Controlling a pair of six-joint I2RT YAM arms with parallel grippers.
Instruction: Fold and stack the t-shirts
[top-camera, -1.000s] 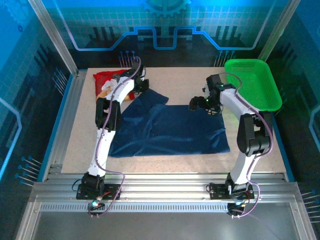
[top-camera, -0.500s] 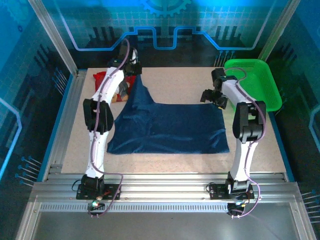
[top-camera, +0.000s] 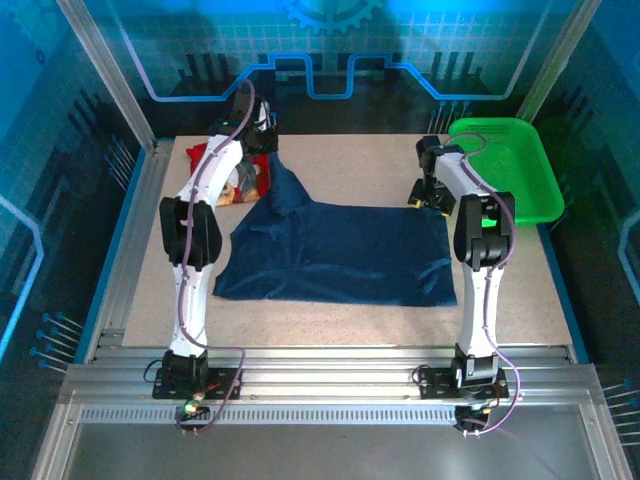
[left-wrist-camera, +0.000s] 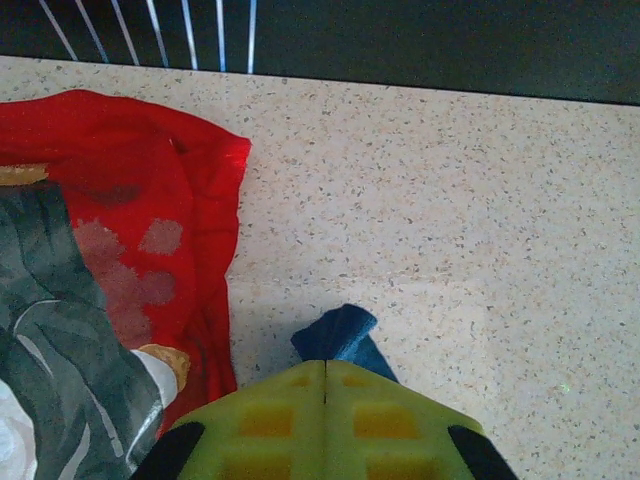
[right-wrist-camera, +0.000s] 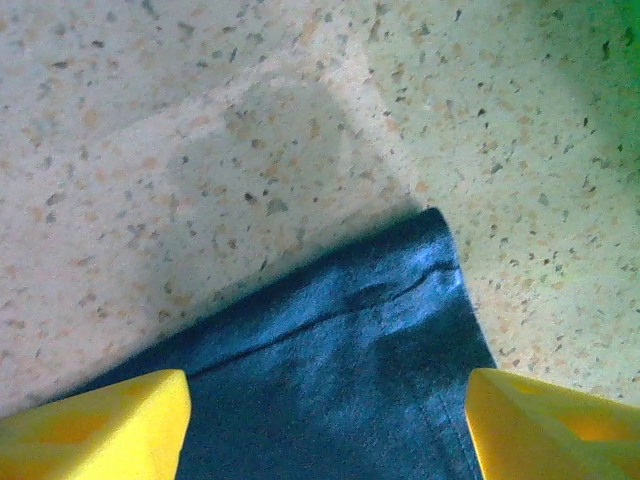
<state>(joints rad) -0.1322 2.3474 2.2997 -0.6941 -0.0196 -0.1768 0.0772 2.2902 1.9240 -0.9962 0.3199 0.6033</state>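
The left end effector (left-wrist-camera: 325, 385) is closed tight on a corner of the navy blue t-shirt (top-camera: 340, 255). In the left wrist view its two yellow fingers (left-wrist-camera: 270, 420) press together, and a small blue tip of cloth pokes out past them. From above, this corner is pulled up at the far left, and the rest of the shirt lies spread out flat in the middle of the desk (top-camera: 350, 160).

The right end effector (right-wrist-camera: 325, 400) is open, with its fingers wide apart. The far right corner of the blue shirt lies flat on the desk between them. This corner is near the green basket (top-camera: 505, 165).

The red t-shirt (left-wrist-camera: 130, 200) lies folded at the far left of the desk, just beside the lifted blue corner. Part of its picture shows.
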